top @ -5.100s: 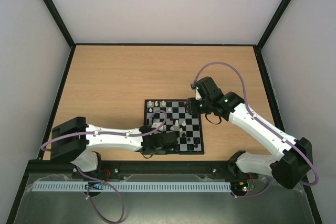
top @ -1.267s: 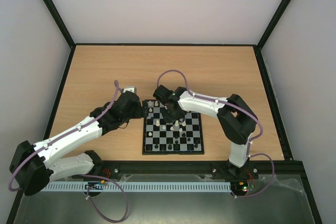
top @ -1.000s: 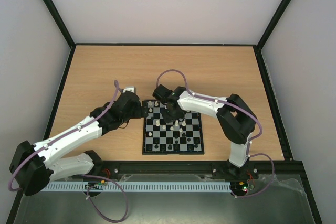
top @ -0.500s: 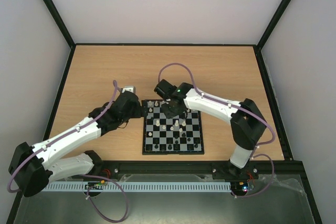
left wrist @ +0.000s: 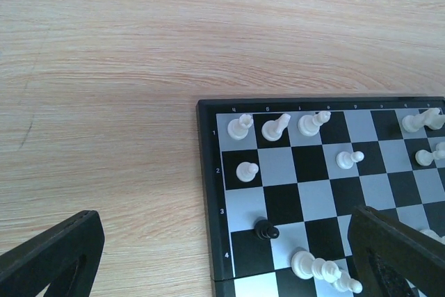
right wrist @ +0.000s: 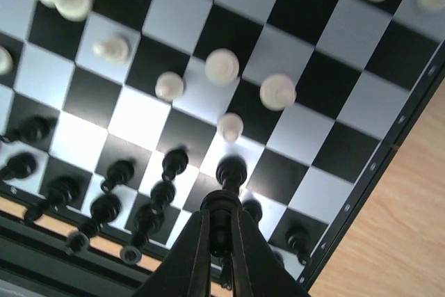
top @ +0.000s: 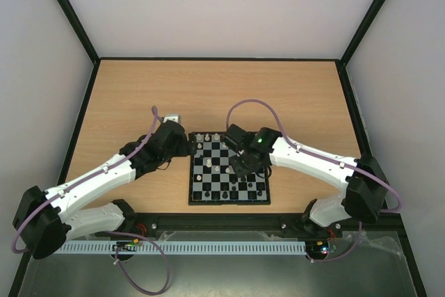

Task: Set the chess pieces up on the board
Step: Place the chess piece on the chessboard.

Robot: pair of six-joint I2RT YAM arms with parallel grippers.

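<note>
The board (top: 194,169) lies at the table's near middle, with cream-white and black chess pieces scattered over it. My right gripper (top: 243,165) hovers over the board's right half. In the right wrist view the right gripper (right wrist: 221,215) is shut on a black chess piece (right wrist: 231,172), above black pieces (right wrist: 117,172) crowded along one edge (right wrist: 389,151) and white pawns (right wrist: 221,66) further in. My left gripper (top: 182,145) sits by the board's far left corner, open. The left wrist view has white pieces (left wrist: 277,126) on the end row, a black pawn (left wrist: 265,229) and a tall white piece (left wrist: 323,268).
Bare wooden table (top: 139,95) surrounds the board, with a black frame rail along its near edge (top: 222,220). Grey walls enclose the table on three sides. A purple cable (top: 254,106) loops above the right arm.
My right arm swung from the middle of the board's far side to over its right half, still shut on a black piece. The left arm stayed put, open.
</note>
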